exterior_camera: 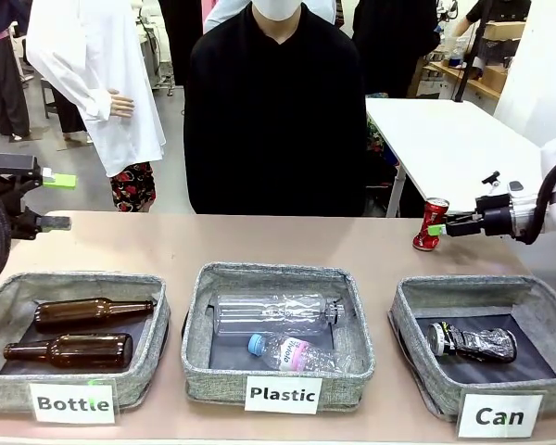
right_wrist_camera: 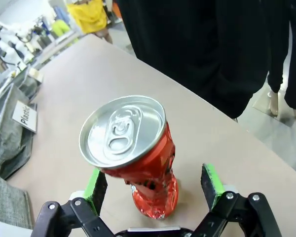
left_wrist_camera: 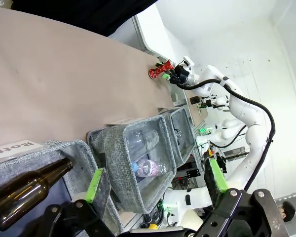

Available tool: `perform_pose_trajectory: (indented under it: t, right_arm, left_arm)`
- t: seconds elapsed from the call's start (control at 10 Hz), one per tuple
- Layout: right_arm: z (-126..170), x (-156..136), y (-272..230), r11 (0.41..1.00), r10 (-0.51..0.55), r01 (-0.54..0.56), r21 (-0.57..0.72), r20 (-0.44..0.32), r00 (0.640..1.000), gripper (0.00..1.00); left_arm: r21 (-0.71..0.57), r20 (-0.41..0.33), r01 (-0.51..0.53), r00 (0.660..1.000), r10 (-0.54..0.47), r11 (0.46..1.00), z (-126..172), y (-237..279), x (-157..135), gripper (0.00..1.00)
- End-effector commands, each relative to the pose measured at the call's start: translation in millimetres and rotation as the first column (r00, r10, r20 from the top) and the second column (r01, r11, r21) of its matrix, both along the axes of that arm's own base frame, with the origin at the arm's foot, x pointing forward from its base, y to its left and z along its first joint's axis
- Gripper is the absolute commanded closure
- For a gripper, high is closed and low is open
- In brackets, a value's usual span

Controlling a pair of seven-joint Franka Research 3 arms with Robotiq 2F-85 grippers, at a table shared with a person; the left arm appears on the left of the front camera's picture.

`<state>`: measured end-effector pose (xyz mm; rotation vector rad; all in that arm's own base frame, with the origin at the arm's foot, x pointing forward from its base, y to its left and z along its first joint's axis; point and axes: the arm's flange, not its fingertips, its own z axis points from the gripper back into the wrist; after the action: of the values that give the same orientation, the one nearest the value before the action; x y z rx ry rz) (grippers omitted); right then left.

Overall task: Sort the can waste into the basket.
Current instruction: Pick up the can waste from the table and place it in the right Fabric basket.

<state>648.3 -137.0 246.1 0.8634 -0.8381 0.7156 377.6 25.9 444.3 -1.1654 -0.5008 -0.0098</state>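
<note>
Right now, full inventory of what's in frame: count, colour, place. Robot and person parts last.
Crushed red metal can: 1, red with silver top, standing tilted on the table behind the Can basket, between the right hand's open fingers.
Crushed black metal can: 1, black and silver, lying in the Can basket.
Grey woven fabric baskets: 3, front row; Bottle at left, Plastic in the middle, Can at right.
Brown glass bottles: 2, lying in the Bottle basket.
Clear plastic bottles: 2, lying in the Plastic basket; one has a blue cap.
Tan table: 1.
Person: 1, black top, far side.
Left hand: open, above the table's left edge.
Right hand: open, around the red can.
</note>
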Motion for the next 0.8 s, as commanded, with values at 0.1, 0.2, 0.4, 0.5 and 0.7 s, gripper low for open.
perform_pose_trajectory:
  t: [0.1, 0.2, 0.4, 0.5, 0.7]
  right_arm:
    - [-6.3, 1.7, 18.1, 0.999, -0.016, 0.015, 0.030, 0.038, 0.999, 0.00]
    - [-6.9, 2.5, 19.7, 0.999, -0.019, 0.018, 0.037, 0.032, 0.999, 0.00]
    - [-3.5, 1.7, 20.6, 0.999, 0.021, -0.020, 0.047, -0.022, 1.000, 0.42]
    - [-4.3, 1.4, 20.8, 0.998, 0.023, -0.021, 0.058, -0.041, 0.999, 0.59]
    - [-1.8, 1.3, 21.0, 0.998, 0.031, -0.027, 0.062, -0.054, 0.998, 1.00]
  left_arm:
    - [0.013, 0.013, 0.015, 1.000, -0.015, 1.000, 0.1, 3.3, -0.9, 0.00]
    - [0.013, 0.013, 0.015, 1.000, -0.015, 1.000, 0.1, 3.3, -0.9, 0.00]
    - [0.013, 0.013, 0.015, 1.000, -0.015, 1.000, 0.1, 3.3, -0.9, 0.00]
    - [0.013, 0.013, 0.015, 1.000, -0.015, 1.000, 0.1, 3.3, -0.9, 0.00]
    - [0.013, 0.013, 0.015, 1.000, -0.015, 1.000, 0.1, 3.3, -0.9, 0.00]
